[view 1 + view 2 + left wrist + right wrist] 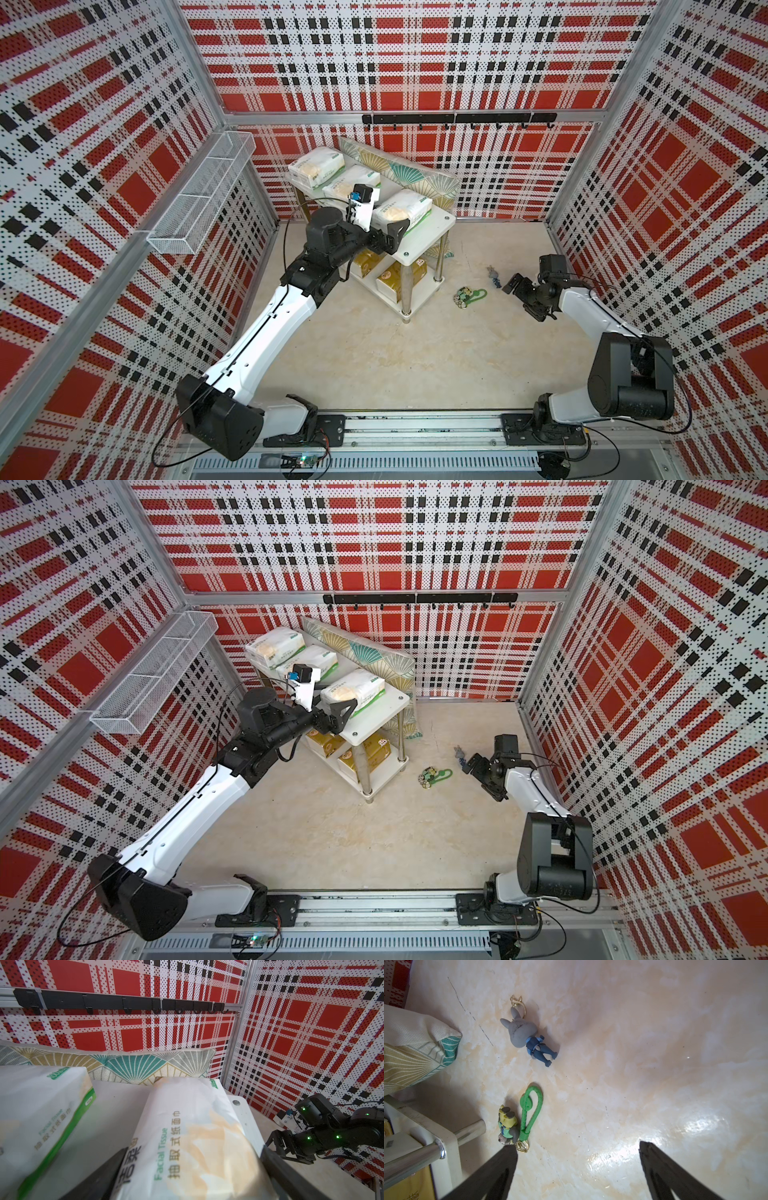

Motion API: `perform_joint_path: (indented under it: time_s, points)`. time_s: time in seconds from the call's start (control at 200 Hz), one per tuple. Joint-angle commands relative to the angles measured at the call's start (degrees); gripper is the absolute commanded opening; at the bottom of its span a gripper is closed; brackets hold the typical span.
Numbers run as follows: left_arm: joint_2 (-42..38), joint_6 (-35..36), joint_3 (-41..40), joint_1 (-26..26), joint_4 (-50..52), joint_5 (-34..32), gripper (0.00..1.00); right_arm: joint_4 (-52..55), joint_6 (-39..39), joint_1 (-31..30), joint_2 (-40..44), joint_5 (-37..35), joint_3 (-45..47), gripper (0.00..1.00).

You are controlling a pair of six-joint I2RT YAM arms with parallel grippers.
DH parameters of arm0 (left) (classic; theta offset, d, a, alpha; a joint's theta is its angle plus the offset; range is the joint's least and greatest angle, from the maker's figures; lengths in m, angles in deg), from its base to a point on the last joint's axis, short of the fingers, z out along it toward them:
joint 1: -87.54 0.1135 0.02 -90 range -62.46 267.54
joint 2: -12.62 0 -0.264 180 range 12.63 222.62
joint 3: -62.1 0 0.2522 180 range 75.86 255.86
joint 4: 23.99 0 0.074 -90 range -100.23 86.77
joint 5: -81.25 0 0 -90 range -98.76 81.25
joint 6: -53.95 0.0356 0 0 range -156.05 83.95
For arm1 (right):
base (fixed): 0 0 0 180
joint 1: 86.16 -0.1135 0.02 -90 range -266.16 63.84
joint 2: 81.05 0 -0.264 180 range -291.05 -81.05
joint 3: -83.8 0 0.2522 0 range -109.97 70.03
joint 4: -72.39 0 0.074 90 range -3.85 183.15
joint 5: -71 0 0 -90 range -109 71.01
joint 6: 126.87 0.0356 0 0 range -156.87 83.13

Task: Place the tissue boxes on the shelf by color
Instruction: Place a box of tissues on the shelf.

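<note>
Hovering empty over the marbled beige floor (633,1064), right gripper (577,1145) jaws wide apart | two-tier white shelf with chrome legs (419,245): lower board holds shiny gold tissue packs (388,279) | top board holds three white green-trimmed tissue packs (318,164) | left gripper (194,1148) spread wide astride the nearest white pack (409,208), which rests on the board

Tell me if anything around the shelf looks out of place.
A gray rabbit keychain and a green-looped keychain lie loose on the floor beside the shelf, unrelated to the sorting. A fan-patterned cushion is propped behind the shelf by the back wall.
</note>
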Motion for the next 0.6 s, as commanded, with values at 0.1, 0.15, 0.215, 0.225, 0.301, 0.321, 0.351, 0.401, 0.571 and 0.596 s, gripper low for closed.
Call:
perform_joint_path:
  time_s: [0.1, 0.15, 0.215, 0.225, 0.301, 0.321, 0.351, 0.401, 0.571, 0.596]
  points:
    - [-1.88, 1.29, 1.94, 0.41, -0.08, -0.16, 0.99, -0.94, -0.46, -0.36, 0.29, 0.12, 0.90, 1.00]
    - [-1.83, 1.25, 1.86, 0.37, -0.01, -0.24, 0.99, -0.95, -0.49, -0.37, 0.30, 0.20, 0.88, 1.00]
    - [-1.96, 1.38, 1.86, 0.45, 0.02, -0.49, 0.99, -0.94, -0.49, -0.40, 0.34, 0.20, 0.91, 1.00]
    - [-1.92, 1.36, 1.86, 0.41, 0.02, -0.50, 0.99, -0.94, -0.53, -0.40, 0.33, 0.20, 0.90, 1.00]
    - [-2.09, 1.38, 1.94, 0.69, -0.23, -0.51, 0.99, -1.09, -0.55, -0.39, 0.43, 0.21, 0.90, 1.00]
    - [-2.21, 1.31, 2.01, 0.79, -0.23, -0.43, 0.99, -1.01, -0.55, -0.35, 0.46, 0.21, 0.92, 1.00]
    - [-2.16, 1.29, 2.18, 0.96, -0.29, -0.34, 0.99, -1.03, -0.48, -0.37, 0.49, 0.16, 0.92, 1.00]
    - [-2.11, 1.25, 2.60, 1.18, -0.33, -0.25, 0.99, -1.04, -0.55, -0.40, 0.56, 0.20, 0.90, 1.00]
    - [-1.75, 0.47, 3.35, 1.86, -1.32, 0.97, 0.99, -1.29, -0.46, -0.40, 0.48, 0.29, 1.21, 1.00]
    - [-1.75, 0.16, 3.40, 2.01, -1.62, 1.46, 0.99, -1.34, -0.42, -0.38, 0.47, 0.29, 1.17, 1.00]
